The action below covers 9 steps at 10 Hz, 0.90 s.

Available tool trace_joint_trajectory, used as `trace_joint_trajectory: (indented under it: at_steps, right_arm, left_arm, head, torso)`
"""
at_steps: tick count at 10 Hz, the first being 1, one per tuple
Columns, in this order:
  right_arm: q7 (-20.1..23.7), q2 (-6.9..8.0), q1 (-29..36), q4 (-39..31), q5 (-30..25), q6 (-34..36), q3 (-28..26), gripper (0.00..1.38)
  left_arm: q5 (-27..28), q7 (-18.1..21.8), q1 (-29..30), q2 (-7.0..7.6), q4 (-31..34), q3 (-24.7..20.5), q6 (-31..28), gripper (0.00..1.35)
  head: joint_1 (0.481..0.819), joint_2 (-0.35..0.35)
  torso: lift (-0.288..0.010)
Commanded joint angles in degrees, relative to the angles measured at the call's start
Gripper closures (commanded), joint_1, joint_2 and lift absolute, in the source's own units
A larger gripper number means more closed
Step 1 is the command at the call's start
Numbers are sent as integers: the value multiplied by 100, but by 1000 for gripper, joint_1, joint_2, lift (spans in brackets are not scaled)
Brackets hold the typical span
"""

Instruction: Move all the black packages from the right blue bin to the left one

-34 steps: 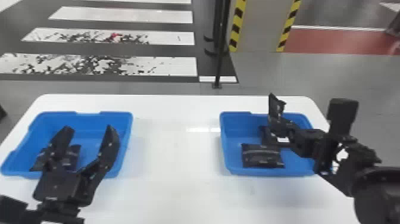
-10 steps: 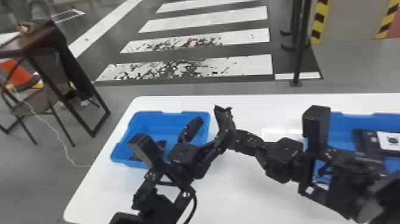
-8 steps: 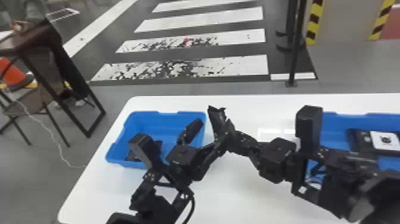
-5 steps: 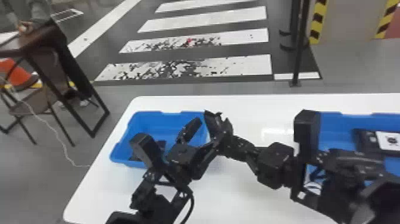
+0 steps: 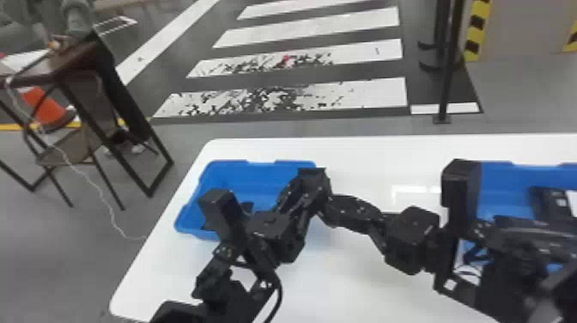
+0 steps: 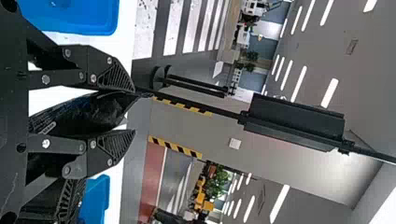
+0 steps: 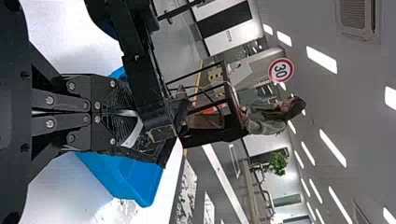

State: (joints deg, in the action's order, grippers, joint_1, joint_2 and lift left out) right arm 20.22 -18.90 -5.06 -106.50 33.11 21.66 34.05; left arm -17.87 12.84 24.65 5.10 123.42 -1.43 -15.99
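White, smooth and round-cornered, the table point(image 5: 352, 292) spreads under both arms in the head view, with the striped floor point(image 5: 309, 96) beyond it. On it sit the right blue bin point(image 5: 500, 189) and the left blue bin point(image 5: 195, 221), set well apart. Where the head view takes in both bins from above, the right wrist view gives a round red-rimmed sign point(image 7: 281, 70) in the room behind, and the left wrist view looks straight along the fingers and what lies between them.

The left gripper point(image 5: 312, 182) and right gripper point(image 5: 334, 206) meet beside the left blue bin's inner end. In the left wrist view, the left gripper's point(image 6: 134, 112) fingers stand a little apart, a glossy black package point(image 6: 100, 109) between them, with no clear space between the package and either finger. The right gripper's point(image 7: 135, 114) fingers are together, clamped on that package's end.

Smaller in view, a second package point(image 5: 554, 202) with a white label lies in the right blue bin, and a third package point(image 5: 247, 207), partly hidden behind the left arm, lies in the left blue bin.
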Motion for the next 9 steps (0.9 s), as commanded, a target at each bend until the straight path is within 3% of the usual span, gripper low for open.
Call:
trace_joint_trajectory:
  at_steps: [1, 3, 4, 5, 6, 7, 9]
  right_arm:
    - [0, 0, 0, 25, 14, -43, -1, 1136]
    - [0, 0, 0, 222, 185, -226, -1, 1082]
    - [17, 0, -14, 335, 288, -395, -12, 880]
    - [88, 0, 14, 447, 368, -563, -81, 527]
    - [105, 9, 84, 461, 368, -620, -206, 300]
    - [114, 9, 126, 433, 368, -648, -298, 185]
    - [123, 0, 225, 349, 288, -648, -480, 125]
  left_arm:
    - [-7, -10, 24, -1, 40, -5, 25, 1220]
    - [-7, -54, 24, -1, 40, -17, 250, 1220]
    - [-7, -115, -33, -1, 40, -39, 221, 1220]
    - [210, -238, -159, 8, -73, -142, 362, 1220]
    - [553, -282, -468, 8, -523, -325, 671, 1220]
    - [907, -344, -820, 8, -1141, -519, 1093, 1220]
    - [1364, -440, -1453, 26, -2393, -736, 1951, 1217]
  head:
    - [695, 327]
    - [695, 328]
    - [695, 328]
    - [695, 327]
    - [695, 327]
    - [695, 334]
    - [695, 350]
  torso:
    - [-140]
    - [-140]
    - [-140]
    - [-140]
    - [-140]
    - [-140]
    - [-140]
